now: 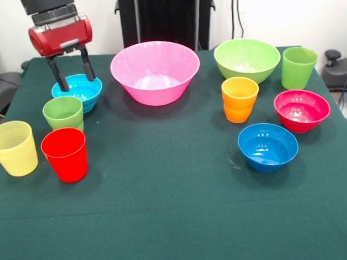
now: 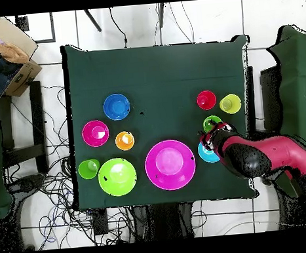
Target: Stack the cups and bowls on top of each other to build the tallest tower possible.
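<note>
My gripper is open, its two black fingers hovering near the small light blue bowl at the table's back left; both also show in the overhead view, the gripper and the bowl. In front of the bowl stand the small green cup, red cup and pale yellow cup. The large pink bowl sits at back centre. To the right are the lime green bowl, taller lime cup, orange cup, magenta bowl and darker blue bowl. All stand apart, upright, with no tower.
The dark green table has open cloth across its front half. The robot's pedestal stands behind the pink bowl. In the overhead view a cardboard box sits off the table's corner, and cables lie on the floor.
</note>
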{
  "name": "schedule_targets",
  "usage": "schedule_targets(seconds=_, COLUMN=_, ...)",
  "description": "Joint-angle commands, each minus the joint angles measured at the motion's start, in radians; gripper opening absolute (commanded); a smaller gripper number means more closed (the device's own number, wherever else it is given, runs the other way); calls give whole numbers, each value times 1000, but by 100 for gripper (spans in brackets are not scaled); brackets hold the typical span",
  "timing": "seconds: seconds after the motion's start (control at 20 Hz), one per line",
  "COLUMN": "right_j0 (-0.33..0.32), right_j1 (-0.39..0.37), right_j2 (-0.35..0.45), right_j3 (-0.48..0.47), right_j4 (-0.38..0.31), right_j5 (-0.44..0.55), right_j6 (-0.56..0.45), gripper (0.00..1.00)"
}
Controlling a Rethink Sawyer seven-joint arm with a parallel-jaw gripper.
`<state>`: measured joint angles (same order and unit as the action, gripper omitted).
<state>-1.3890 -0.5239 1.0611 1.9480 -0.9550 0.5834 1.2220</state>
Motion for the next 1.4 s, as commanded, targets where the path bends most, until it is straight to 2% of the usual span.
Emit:
schedule_targets(seconds=0.05, right_j0=62, right_j1=49, right_j2=-68, right_j3=-41, right_j4=-118, right_j5=-9, right_j6=-218, gripper=100)
schedule_targets(seconds=0.15, right_j0=52, right_j1=53, right_j2=-63, right_j3=-40, right_j4=-120, right_j5=-8, right_j6=-229, gripper=100)
schedule_targets(seconds=0.35, right_j0=-24, right_j1=91, right_j2=9, right_j3=-27, right_j4=-32, right_j5=14, right_j6=-294, gripper=100)
schedule_targets(seconds=0.6, right_j0=-71, right_j1=115, right_j2=43, right_j3=-21, right_j4=-10, right_j5=44, right_j6=-367, gripper=100)
schedule_targets(seconds=0.8, right_j0=-71, right_j1=111, right_j2=53, right_j3=-23, right_j4=-12, right_j5=54, right_j6=-366, gripper=100)
schedule_targets(seconds=1.0, right_j0=-57, right_j1=113, right_j2=52, right_j3=-31, right_j4=-25, right_j5=52, right_j6=-354, gripper=100)
schedule_targets(seconds=1.25, right_j0=33, right_j1=114, right_j2=-38, right_j3=-48, right_j4=-142, right_j5=7, right_j6=-258, gripper=100)
schedule_targets(seconds=1.4, right_j0=63, right_j1=116, right_j2=-62, right_j3=-52, right_j4=-172, right_j5=-6, right_j6=-221, gripper=100)
